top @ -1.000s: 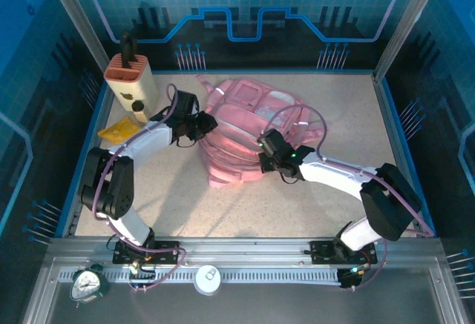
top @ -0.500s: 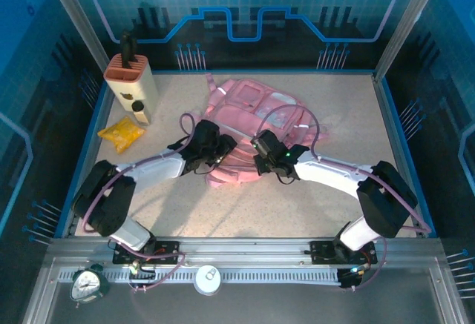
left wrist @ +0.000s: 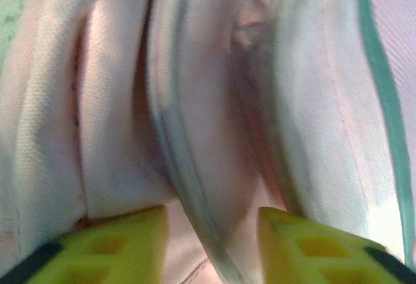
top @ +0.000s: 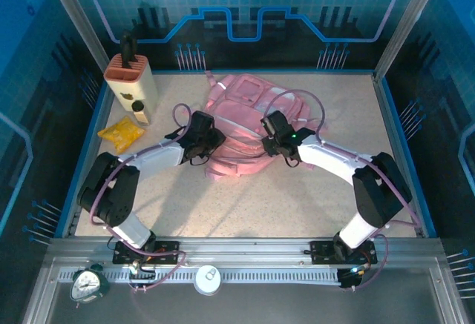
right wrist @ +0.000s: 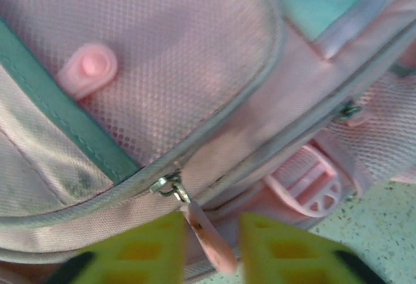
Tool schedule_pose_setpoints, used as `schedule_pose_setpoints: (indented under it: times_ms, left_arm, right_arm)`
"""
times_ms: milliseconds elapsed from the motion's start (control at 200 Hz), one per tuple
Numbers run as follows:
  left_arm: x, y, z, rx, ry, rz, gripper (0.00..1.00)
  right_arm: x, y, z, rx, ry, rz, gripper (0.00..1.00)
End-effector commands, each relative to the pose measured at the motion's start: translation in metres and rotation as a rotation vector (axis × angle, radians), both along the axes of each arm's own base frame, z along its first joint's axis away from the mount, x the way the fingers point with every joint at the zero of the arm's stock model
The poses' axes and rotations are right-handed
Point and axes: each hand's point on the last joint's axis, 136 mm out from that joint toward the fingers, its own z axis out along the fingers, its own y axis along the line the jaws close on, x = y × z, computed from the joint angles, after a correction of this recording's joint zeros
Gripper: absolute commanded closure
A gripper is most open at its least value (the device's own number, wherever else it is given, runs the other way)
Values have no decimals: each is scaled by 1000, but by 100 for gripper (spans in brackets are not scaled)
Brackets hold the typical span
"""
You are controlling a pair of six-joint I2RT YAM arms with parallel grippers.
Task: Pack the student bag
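The student bag (top: 249, 113) is a soft pink backpack lying in the middle of the table. My left gripper (top: 213, 141) is at its near left edge. In the left wrist view its yellow fingers (left wrist: 123, 245) stand apart, open, with a pink fold and grey piping (left wrist: 188, 167) running between them; the left gripper (left wrist: 211, 245) is pressed close to the fabric. My right gripper (top: 276, 136) is on the bag's right side. The right gripper (right wrist: 213, 232) is open around the pink zip pull (right wrist: 208, 235), which hangs from a metal slider (right wrist: 166, 185).
A beige holder (top: 130, 81) with a dark tool stands at the back left, a small yellow packet (top: 121, 133) in front of it. A pink buckle (right wrist: 305, 190) sits by the speckled table (right wrist: 383, 232). An alarm clock (top: 89, 284) and a white disc (top: 208, 279) lie on the front rail.
My left arm moved slightly down at the bag's left side. The right gripper opened off the zip pull. The bag lies flatter and farther back.
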Motion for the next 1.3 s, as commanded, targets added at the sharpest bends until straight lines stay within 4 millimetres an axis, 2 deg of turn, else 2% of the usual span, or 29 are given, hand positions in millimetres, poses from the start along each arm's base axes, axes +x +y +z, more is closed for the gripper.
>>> schedule_pose_setpoints:
  times_ms: [0, 55, 115, 165, 210, 225, 280, 355, 410, 490, 515, 585, 630, 740, 745, 765, 830, 871, 981, 1031, 1071, 1161, 1296]
  left_arm:
    - [-21, 3, 33, -1, -66, -97, 41]
    - [-30, 7, 51, 24, -129, -148, 32]
    - [-40, 32, 64, 146, -178, -138, 22]
    - [-48, 68, 70, 309, -190, -98, 13]
    - [-56, 107, 74, 467, -188, -27, 5]
    - [-58, 121, 75, 524, -190, -2, 2]
    - [-61, 164, 79, 693, -225, 69, 1]
    - [-65, 207, 73, 840, -263, 137, 1]
    - [-64, 224, 67, 893, -298, 149, 1]
    - [-58, 229, 56, 936, -392, 117, 1]
    - [-56, 227, 54, 945, -436, 107, 1]
    - [-49, 214, 55, 962, -603, 44, 1]
    - [-44, 205, 56, 954, -701, 8, 1]
    - [-32, 203, 47, 946, -748, -11, 1]
    - [-31, 202, 47, 945, -754, -17, 1]
    - [-26, 199, 49, 943, -768, -33, 1]
    - [-17, 186, 43, 876, -753, -104, 1]
    - [-10, 187, 39, 862, -742, -97, 1]
    - [5, 186, 16, 851, -734, -108, 1]
    - [7, 184, 11, 854, -740, -125, 1]
    - [7, 185, 11, 838, -700, -129, 1]
    - [16, 201, 8, 874, -634, -50, 1]
    - [17, 199, 6, 869, -618, -68, 1]
  right_arm:
    - [-1, -20, 45, 17, -102, -35, 45]
    - [-3, -39, 55, 37, -128, -95, 23]
    - [-1, -70, 59, 63, -164, -199, 0]
    - [3, -102, 57, 76, -196, -307, 0]
    - [10, -134, 58, 52, -257, -406, 0]
    - [8, -145, 50, 28, -264, -437, 0]
    - [11, -180, 41, -13, -313, -529, 0]
    - [15, -207, 24, -34, -375, -565, 0]
    - [22, -209, 14, 3, -428, -511, 0]
    - [29, -205, 3, 47, -485, -435, 0]
    - [33, -202, 7, 62, -523, -398, 0]
    - [42, -184, 13, 102, -566, -277, 0]
    - [45, -177, 7, 126, -532, -234, 0]
    - [38, -152, -13, 170, -568, -77, 0]
    - [40, -152, -6, 173, -605, -73, 0]
    - [37, -149, -7, 172, -616, -52, 0]
    - [37, -157, -9, 163, -601, -109, 1]
    - [40, -166, -12, 153, -577, -156, 0]
    - [40, -165, -9, 130, -593, -164, 0]
    - [40, -164, -8, 122, -608, -159, 0]
    - [39, -164, -9, 124, -597, -159, 1]
    - [39, -163, -9, 126, -599, -157, 0]
    - [40, -163, -9, 129, -598, -155, 0]
